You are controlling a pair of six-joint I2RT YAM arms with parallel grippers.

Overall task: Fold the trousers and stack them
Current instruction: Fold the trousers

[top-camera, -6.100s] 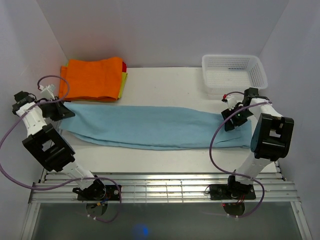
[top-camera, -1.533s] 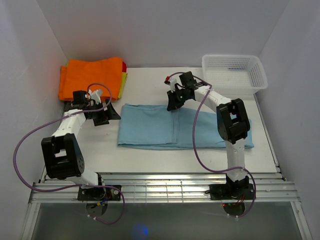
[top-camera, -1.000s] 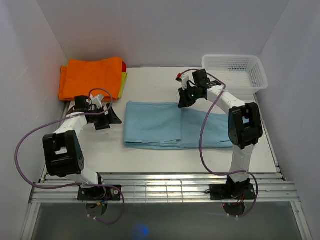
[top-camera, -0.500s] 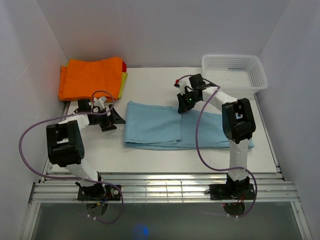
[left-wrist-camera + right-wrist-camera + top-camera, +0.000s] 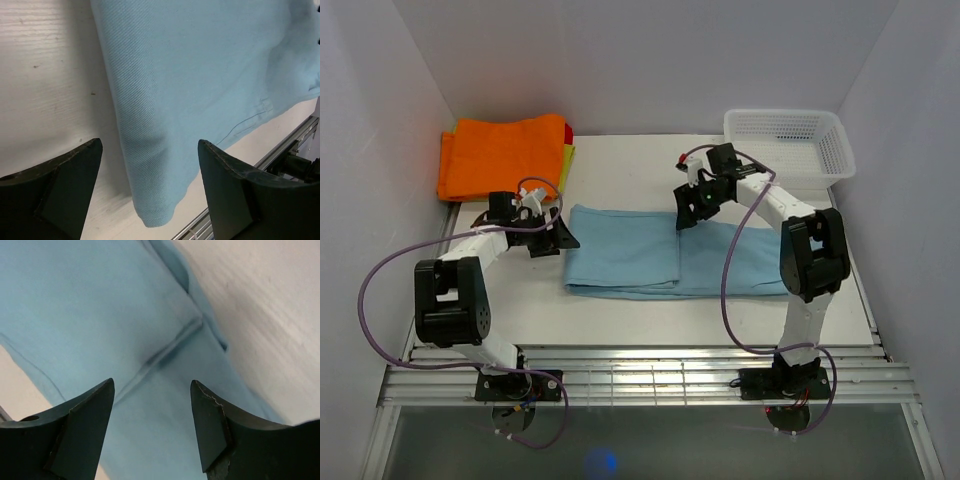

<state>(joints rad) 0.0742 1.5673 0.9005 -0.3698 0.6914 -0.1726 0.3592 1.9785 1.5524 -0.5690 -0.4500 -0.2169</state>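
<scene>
The light sky-blue trousers [image 5: 630, 255] lie flat on the white table, folded over so a doubled layer covers the left half. My left gripper [image 5: 563, 237] is open, low at the trousers' left folded edge; in the left wrist view the trousers [image 5: 200, 75] corner hangs between the spread fingers of the left gripper [image 5: 149, 144], untouched. My right gripper [image 5: 683, 217] is open just above the back edge where the upper layer ends. In the right wrist view the trousers [image 5: 100, 305] hem seam runs beyond the right gripper [image 5: 151, 383], with nothing held.
A bright orange folded garment [image 5: 503, 157] lies at the back left on yellow and red cloths [image 5: 566, 165]. A white mesh basket [image 5: 787, 143] stands at the back right. A metal rail [image 5: 640, 375] runs along the near table edge.
The trousers went from stretched full length to having about the left third folded over. In the last second my right gripper opened and let the cloth go. My left gripper slid right to the trousers' left edge.
</scene>
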